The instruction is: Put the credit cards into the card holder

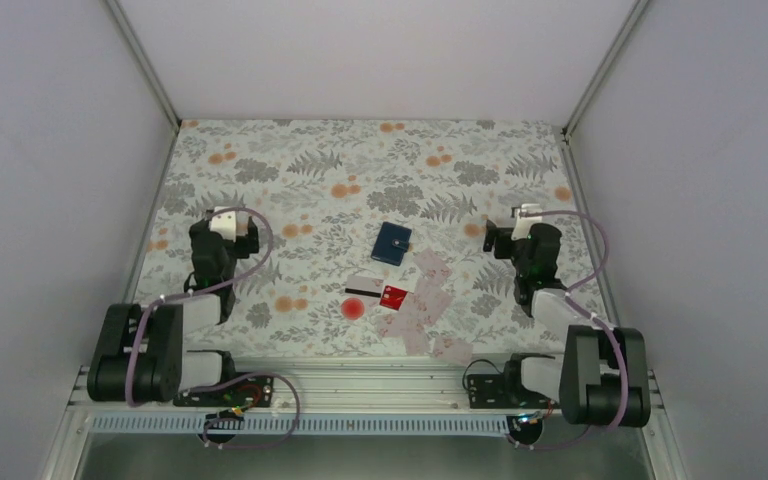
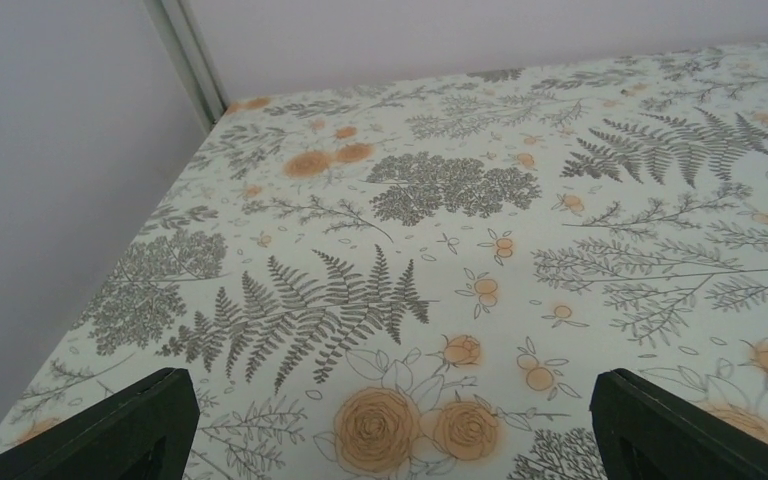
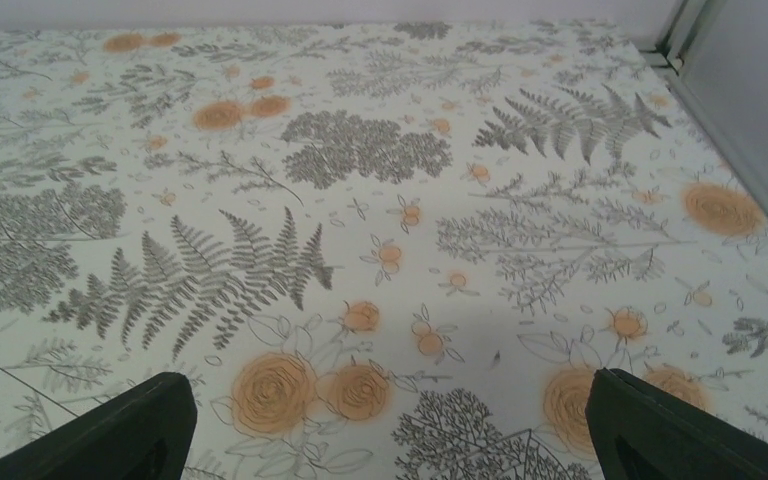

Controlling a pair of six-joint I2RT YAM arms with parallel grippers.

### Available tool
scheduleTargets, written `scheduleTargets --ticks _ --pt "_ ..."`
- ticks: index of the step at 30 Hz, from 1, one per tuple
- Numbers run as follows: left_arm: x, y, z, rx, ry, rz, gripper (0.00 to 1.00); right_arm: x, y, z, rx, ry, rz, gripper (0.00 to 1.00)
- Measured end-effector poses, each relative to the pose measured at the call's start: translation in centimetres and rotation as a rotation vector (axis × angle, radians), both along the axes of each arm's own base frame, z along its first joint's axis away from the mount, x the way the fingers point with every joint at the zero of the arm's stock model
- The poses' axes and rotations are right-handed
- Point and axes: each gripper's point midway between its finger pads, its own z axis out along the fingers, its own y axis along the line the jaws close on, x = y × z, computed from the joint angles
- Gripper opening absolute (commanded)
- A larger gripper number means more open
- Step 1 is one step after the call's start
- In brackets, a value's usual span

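Observation:
The dark navy card holder (image 1: 392,241) lies closed at the middle of the floral table. Just in front of it the credit cards lie scattered flat: a white one with a black stripe (image 1: 362,287), a red one (image 1: 394,295), and several pale pink ones (image 1: 430,300) trailing toward the near right. My left gripper (image 1: 228,224) hovers well left of them. My right gripper (image 1: 523,226) hovers to their right. In the wrist views both the left gripper (image 2: 395,425) and the right gripper (image 3: 395,425) stand open over bare cloth, with neither cards nor holder in sight.
A red round spot (image 1: 352,309) lies beside the striped card. Pale walls close in the table on the left, back and right, with metal corner posts (image 1: 145,60). An aluminium rail (image 1: 360,378) carrying the arm bases runs along the near edge.

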Motion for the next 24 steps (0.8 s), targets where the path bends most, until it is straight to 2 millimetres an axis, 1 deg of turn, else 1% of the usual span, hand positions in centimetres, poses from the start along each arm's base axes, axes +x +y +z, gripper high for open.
scheduleTargets --ticks 1,3,4,7,9,10,11,15,18,24 --pt "0.3 0.2 -0.3 -0.002 0.002 -0.001 0.96 0.0 -0.2 -0.4 0.005 -0.003 -0.003 0.99" --pt "0.9 0.4 -0.7 -0.009 -0.002 -0.011 0.89 -0.2 -0.8 -1.3 0.016 -0.001 -0.014 0.99" --pt "1.3 0.5 -0.7 -0.014 -0.005 -0.02 0.88 -0.2 -1.0 -1.7 0.022 0.0 -0.017 0.99" --pt "3.0 0.4 -0.2 -0.028 -0.02 -0.057 0.93 0.8 -0.9 -2.0 0.045 -0.019 -0.001 0.99" --pt "3.7 -0.1 1.0 -0.032 -0.076 -0.094 0.95 1.8 -0.6 -2.0 0.062 -0.031 0.026 0.99" --pt "3.7 -0.3 1.2 -0.033 -0.094 -0.111 0.95 2.5 -0.3 -1.8 0.069 -0.04 0.045 0.99" --pt "3.8 -0.6 1.2 -0.036 -0.101 -0.126 0.99 3.2 0.0 -1.5 0.077 -0.055 0.066 0.99" --pt "3.6 -1.4 0.4 -0.033 -0.109 -0.163 1.0 5.4 1.1 -0.4 0.098 -0.11 0.144 0.99" --pt "3.3 -1.6 -0.1 -0.028 -0.107 -0.174 1.0 5.7 1.7 -0.2 0.107 -0.123 0.181 0.99" --pt "3.4 -1.8 0.6 -0.019 -0.138 -0.177 1.0 5.7 2.4 0.6 0.107 -0.16 0.223 0.99"
